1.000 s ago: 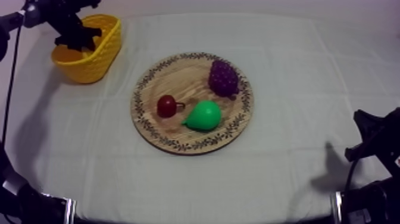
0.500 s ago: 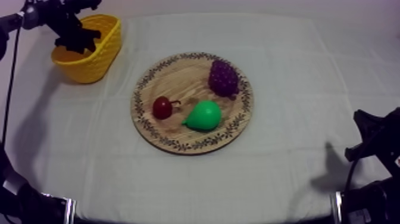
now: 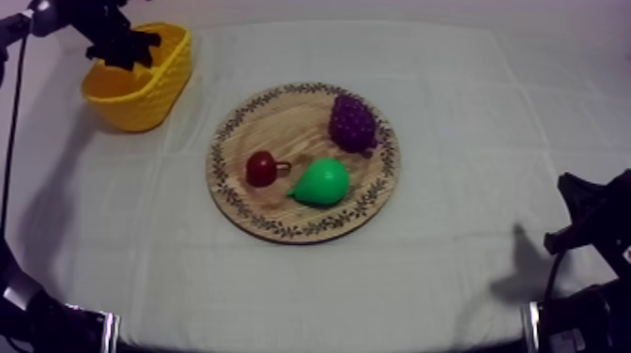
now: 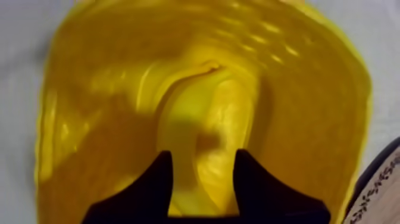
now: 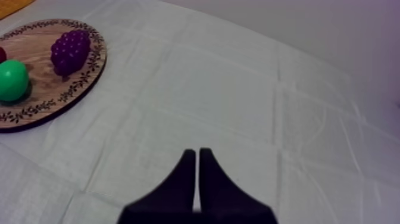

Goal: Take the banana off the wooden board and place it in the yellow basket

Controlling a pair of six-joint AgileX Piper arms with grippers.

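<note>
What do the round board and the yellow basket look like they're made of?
The round board looks like wood with a matte finish: it shows pale grain lines and a dark pattern round the rim. The yellow basket is probably moulded plastic: its colour is uniform and it has soft shiny highlights inside.

Your left arm (image 3: pixel 80 17) reaches in at the upper left of the top view, and your left claw (image 4: pixel 203 155) points downward with its two black fingers spread well apart and nothing gripped between them. Your right arm (image 3: pixel 592 225) sits low at the right edge, at rest. Your right claw (image 5: pixel 197 152) has its fingers pressed together into a narrow wedge, holding nothing.
</note>
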